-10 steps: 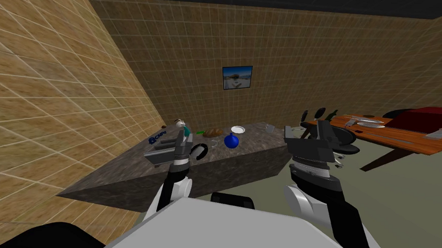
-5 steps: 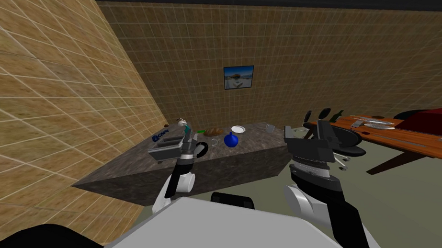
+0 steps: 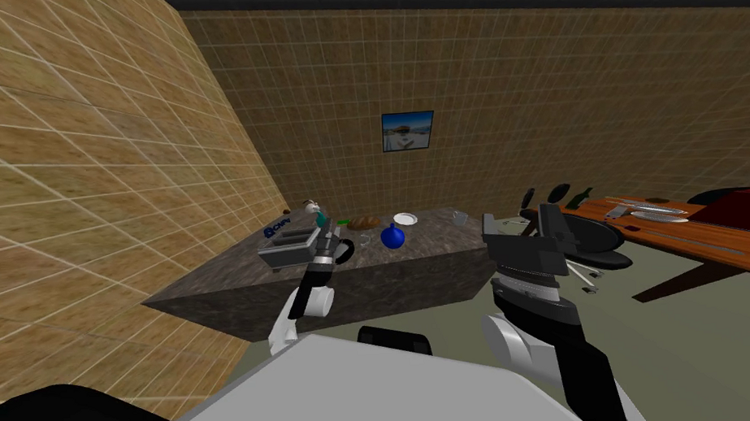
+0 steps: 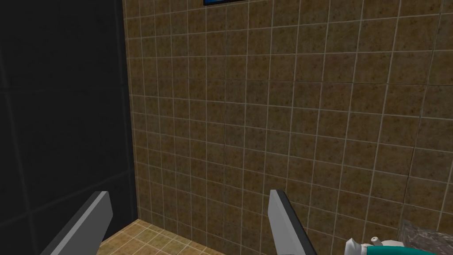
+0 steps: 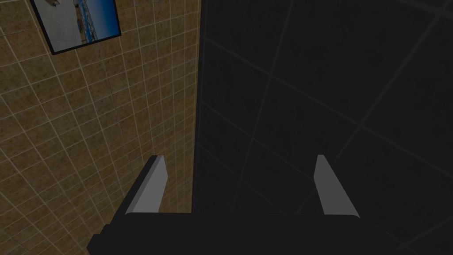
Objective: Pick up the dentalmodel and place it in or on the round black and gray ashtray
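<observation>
The dental model (image 3: 311, 210), white and teal, stands at the counter's far left end, behind a grey toaster (image 3: 288, 247). In the left wrist view its white and teal edge (image 4: 379, 248) peeks out just past one finger, beside the counter corner (image 4: 427, 233). My left gripper (image 3: 327, 241) (image 4: 188, 195) is open over the counter, short of the model. The round black and grey ashtray (image 3: 347, 250) lies right beside this gripper, partly hidden by it. My right gripper (image 3: 546, 218) (image 5: 239, 157) is raised at the right, off the counter's end, open and holding nothing.
The dark marbled counter (image 3: 432, 245) also carries a blue box (image 3: 277, 228), a bread loaf (image 3: 363, 222), a white plate (image 3: 405, 218), a blue round vase (image 3: 392, 237) and a glass (image 3: 458, 217). At the right, black chairs (image 3: 591, 235) surround an orange table (image 3: 692, 233).
My view has swung, so the counter sits further right in the picture. My left arm has stretched further over the counter, towards the toaster and the model. The right arm has kept its pose.
</observation>
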